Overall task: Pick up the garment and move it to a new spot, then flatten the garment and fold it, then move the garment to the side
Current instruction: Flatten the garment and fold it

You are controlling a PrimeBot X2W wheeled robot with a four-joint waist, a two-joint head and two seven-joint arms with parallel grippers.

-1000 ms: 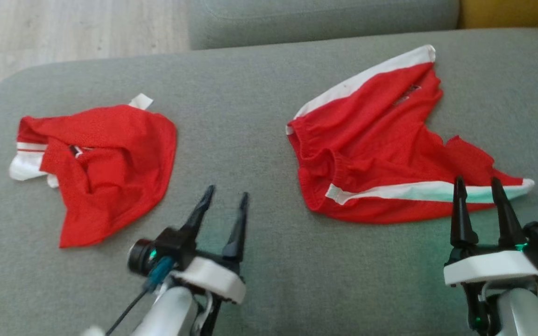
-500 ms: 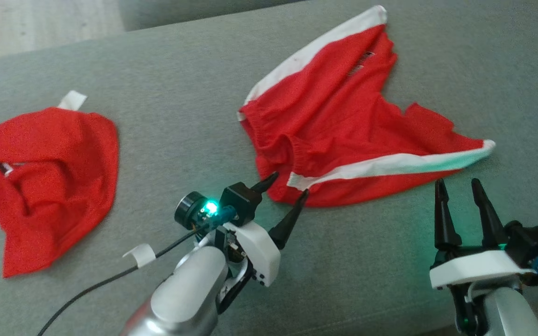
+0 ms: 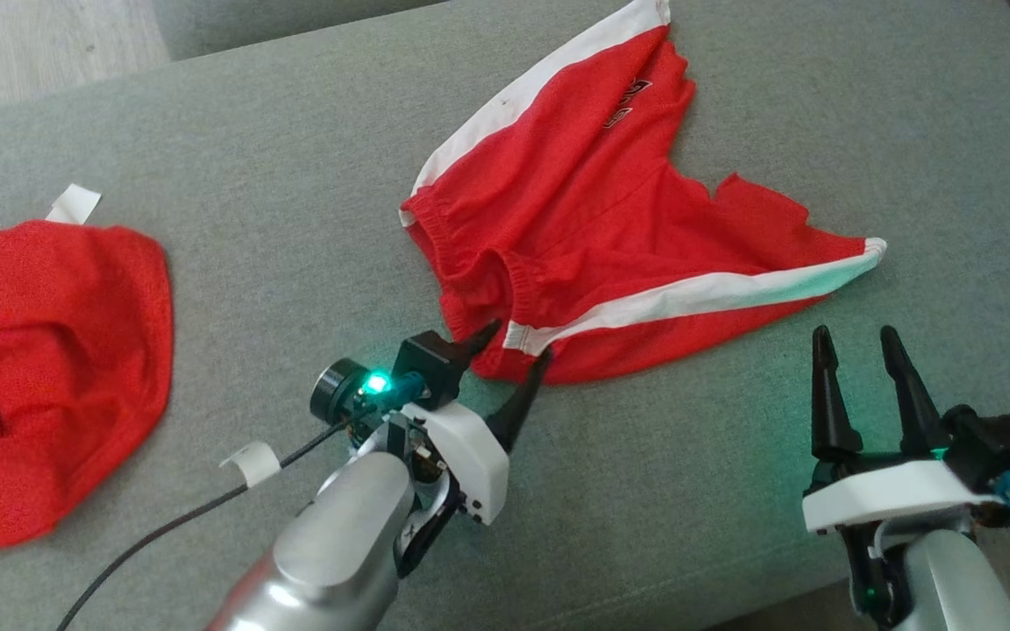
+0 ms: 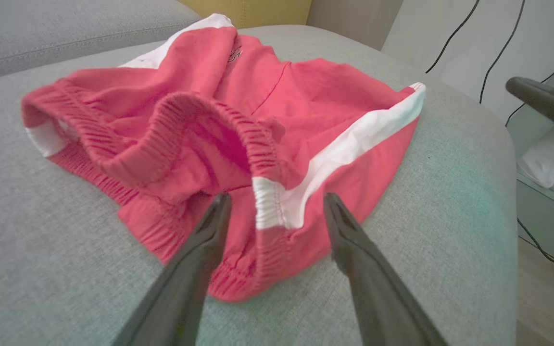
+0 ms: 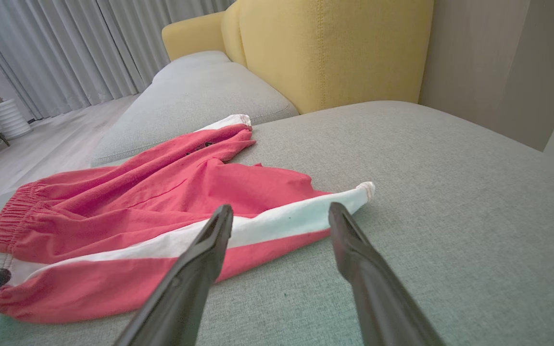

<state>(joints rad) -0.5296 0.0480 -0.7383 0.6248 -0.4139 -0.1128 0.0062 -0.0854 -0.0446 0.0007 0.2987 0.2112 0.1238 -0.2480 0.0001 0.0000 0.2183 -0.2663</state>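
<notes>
While its two dark fingers stand wide apart, the left gripper (image 3: 519, 340) sits at the near left corner of the red shorts (image 3: 575, 219), where the elastic waistband (image 4: 258, 144) meets a white side stripe (image 3: 689, 294). In the left wrist view that corner lies between the fingers; I cannot tell whether either finger touches the cloth.

These shorts lie rumpled at the middle right of the grey seat cushion (image 3: 295, 175), with the waistband to the left, one leg running to the far side and the other stretched out to the right. On the far leg there is a small dark print (image 3: 628, 103) in two short lines, too small and slanted to read.

At the near right, the right gripper (image 3: 853, 333) is also spread wide and holds nothing. It is just on the near side of the right leg's white-tipped hem and apart from it.

Well to the left lies a second red garment (image 3: 49, 350) in a heap. A white tag (image 3: 73, 203) pokes out at its far edge, and no writing can be made out on it. A black cable (image 3: 163, 535) along the left arm carries a plain white tab (image 3: 251, 462).
</notes>
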